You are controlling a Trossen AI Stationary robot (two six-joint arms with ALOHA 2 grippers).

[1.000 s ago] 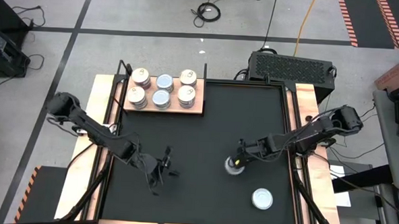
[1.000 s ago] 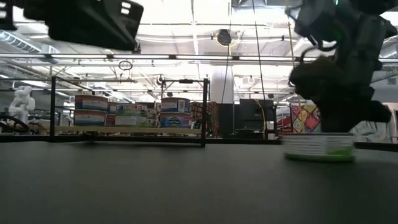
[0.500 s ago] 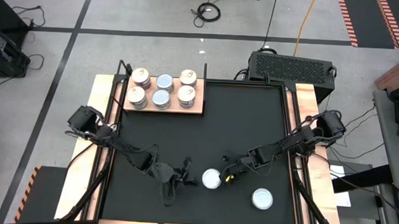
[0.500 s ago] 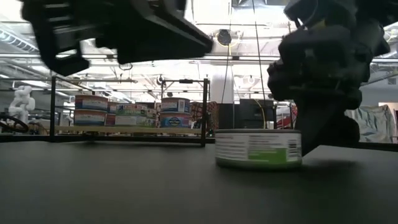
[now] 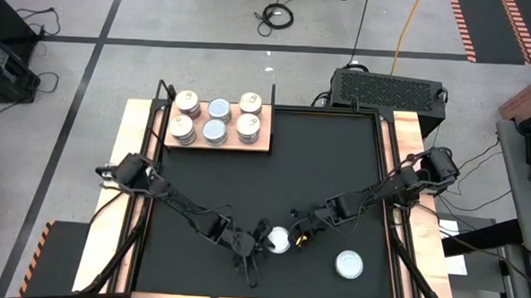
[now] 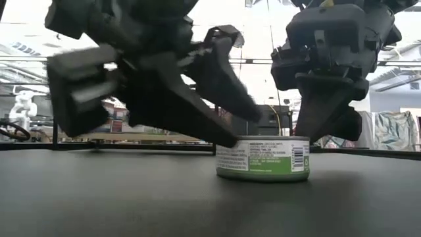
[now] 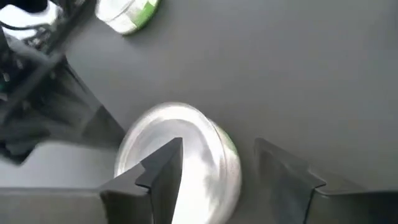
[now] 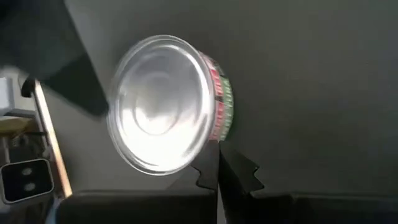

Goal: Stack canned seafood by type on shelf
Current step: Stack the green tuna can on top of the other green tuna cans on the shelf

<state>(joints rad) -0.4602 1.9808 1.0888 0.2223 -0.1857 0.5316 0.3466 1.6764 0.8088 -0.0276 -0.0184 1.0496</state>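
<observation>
High view: shelf (image 5: 219,138) far-left on the table holds six tins (image 5: 214,130). Left gripper (image 5: 259,246) jaws wide, straddling a silver tin (image 5: 280,240), no grip. Right gripper (image 5: 299,234) jaws closed, touching its other side. Spare tin (image 5: 349,264) near right.

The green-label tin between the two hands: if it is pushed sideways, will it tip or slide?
The tin probably slides: it is low, wide and sits flat on the mat. It looks rigid metal, so unlikely to dent. Its smooth lid and wall may slip in the left hand.
</observation>
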